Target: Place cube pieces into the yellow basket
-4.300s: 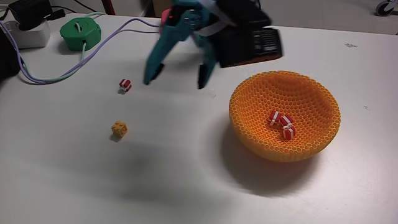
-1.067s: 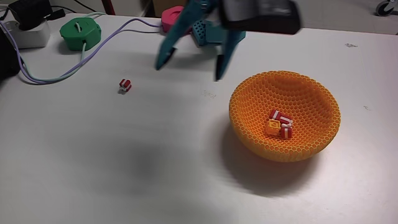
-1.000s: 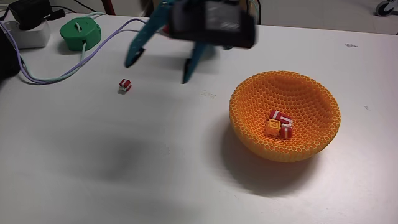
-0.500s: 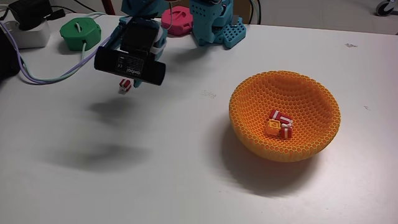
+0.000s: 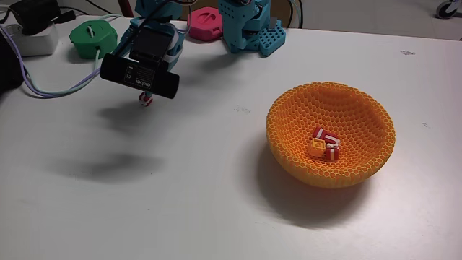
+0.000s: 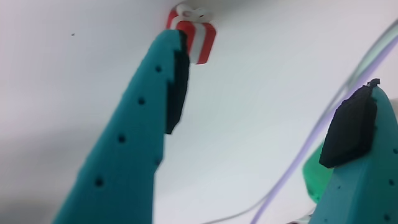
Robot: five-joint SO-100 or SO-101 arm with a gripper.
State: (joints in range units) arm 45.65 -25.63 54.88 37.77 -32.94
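Observation:
One red-and-white striped cube (image 5: 146, 101) lies on the white table, left of centre in the fixed view. My arm hangs over it, and the black wrist camera (image 5: 141, 76) hides the fingertips there. In the wrist view my gripper (image 6: 273, 59) is open. The tip of its left teal finger (image 6: 143, 143) is right beside the striped cube (image 6: 198, 37), and the right finger (image 6: 364, 162) stands far off. The yellow basket (image 5: 361, 108) sits at the right and holds two striped cubes (image 5: 323, 136) and a yellow-orange cube (image 5: 316, 148).
A green round piece (image 5: 92, 36) and a pink piece (image 5: 208, 20) sit at the back by the arm's teal base (image 5: 249, 29). A purple cable (image 5: 72, 88) runs past the cube to a white power block (image 5: 32, 40). Cable (image 6: 298, 162) and green piece (image 6: 314, 177) also show between the fingers.
The arm swung left from beside the basket and came down over the striped cube on the table. The yellow-orange cube, on the table in the earliest frame, now lies in the basket.

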